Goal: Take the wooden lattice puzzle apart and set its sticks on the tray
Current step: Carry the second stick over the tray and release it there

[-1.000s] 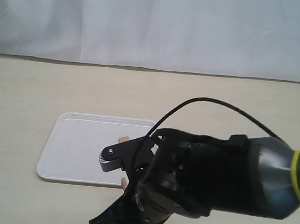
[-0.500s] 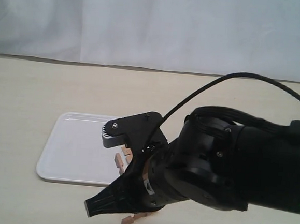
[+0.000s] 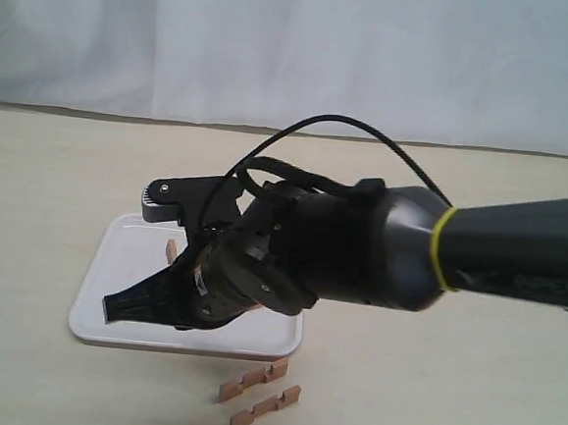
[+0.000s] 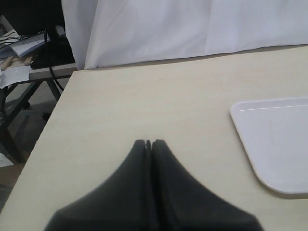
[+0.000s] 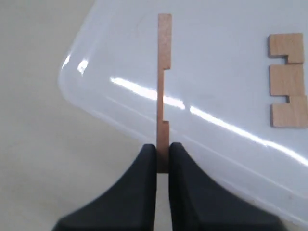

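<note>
No assembled lattice puzzle shows, only separate sticks. My right gripper (image 5: pixel 162 147) is shut on the end of one notched stick (image 5: pixel 164 72), held edge-on above the white tray (image 5: pixel 231 53) near its corner. A second stick (image 5: pixel 287 81) lies flat on the tray. In the exterior view the right gripper (image 3: pixel 111 309) hangs over the tray (image 3: pixel 113 258), and a bit of wood (image 3: pixel 171 251) shows beside it. Two more sticks (image 3: pixel 253 382) (image 3: pixel 265 408) lie on the table in front of the tray. My left gripper (image 4: pixel 149 143) is shut on nothing.
The right arm (image 3: pixel 359 258) covers much of the tray's right half. A white curtain (image 3: pixel 297 46) backs the beige table (image 3: pixel 52 165). In the left wrist view the table edge (image 4: pixel 57 110) and clutter beyond it (image 4: pixel 19 53) lie left of the tray (image 4: pixel 240 115).
My right arm has swung left and away from the table's front edge to above the tray, carrying a stick. Two sticks now lie uncovered on the table in front of the tray.
</note>
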Controlling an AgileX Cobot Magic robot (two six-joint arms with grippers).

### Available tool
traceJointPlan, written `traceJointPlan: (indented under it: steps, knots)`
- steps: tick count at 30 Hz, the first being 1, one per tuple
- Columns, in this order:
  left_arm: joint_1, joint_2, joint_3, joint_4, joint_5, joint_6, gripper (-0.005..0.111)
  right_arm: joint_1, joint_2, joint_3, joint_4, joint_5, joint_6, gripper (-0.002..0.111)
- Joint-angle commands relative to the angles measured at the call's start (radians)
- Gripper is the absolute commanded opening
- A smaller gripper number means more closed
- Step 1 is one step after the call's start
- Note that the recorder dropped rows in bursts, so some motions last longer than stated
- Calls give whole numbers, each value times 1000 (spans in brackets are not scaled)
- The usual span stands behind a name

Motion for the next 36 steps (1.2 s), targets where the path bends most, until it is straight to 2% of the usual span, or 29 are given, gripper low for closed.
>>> traceJointPlan:
  steps: [1,4,10,12,18,21,25,36]
  knots:
    - [0,-2,3,-2,-8,-6,0,-27,65,-46,8,-82,40,5]
    - [0,-2,3,-2,-8,-6,0,-27,106,-54,8,-159,44,5]
    - [0,-2,3,-2,-8,-6,0,-29,167,-71,0,-194,78,7]
    - [0,-2,3,-2,-8,-6,0,-33,175,-71,0,-196,89,13]
    - [0,-2,3,-2,-8,-6,0,-34,164,-71,11,-170,104,41]
    - [0,-2,3,-2,-8,-6,0,-34,109,-71,2,-108,66,47]
    - [0,-2,3,-2,-8,-6,0,-34,18,-71,-5,-2,-10,47]
    - [0,-2,3,-2,-12,-6,0,-34,-148,-71,-1,505,-306,46]
